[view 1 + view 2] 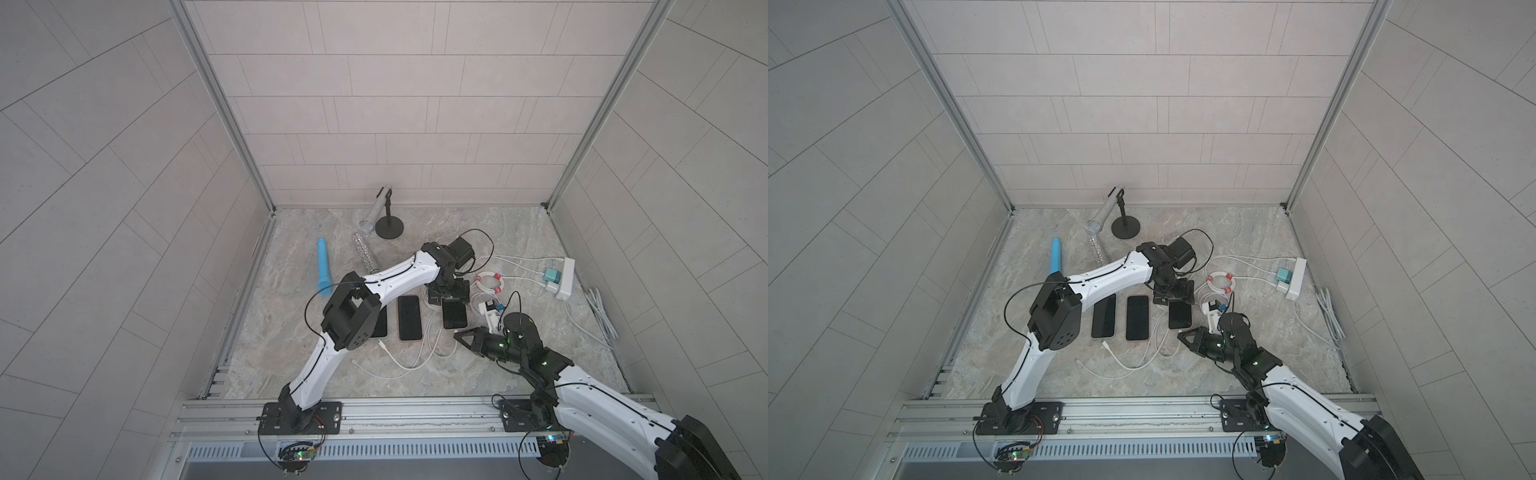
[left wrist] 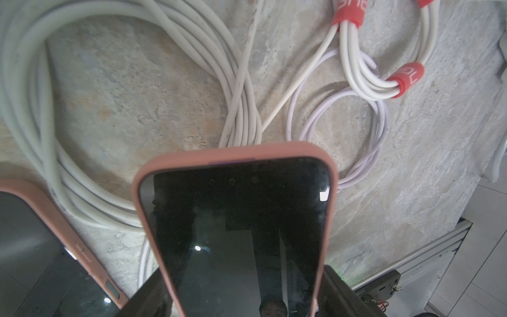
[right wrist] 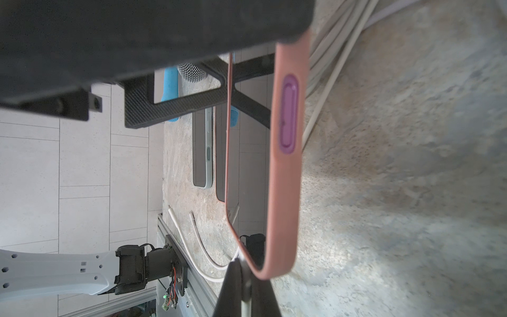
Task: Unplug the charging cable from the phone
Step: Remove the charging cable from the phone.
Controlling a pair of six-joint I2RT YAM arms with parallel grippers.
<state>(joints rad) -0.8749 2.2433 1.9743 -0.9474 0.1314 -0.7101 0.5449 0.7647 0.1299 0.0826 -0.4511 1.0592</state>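
The left arm climbs from its seven o'clock base, forearm running toward two o'clock. The left gripper points down, clamping the phone. The right arm reaches toward ten o'clock, its right gripper low and pinched together.

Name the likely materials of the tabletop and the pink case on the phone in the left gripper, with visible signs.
Pink case: probably matte silicone; glare-free, softly rounded rim. Tabletop: veined stone, or a print of it; mottled grey-tan streaks, dull sheen.
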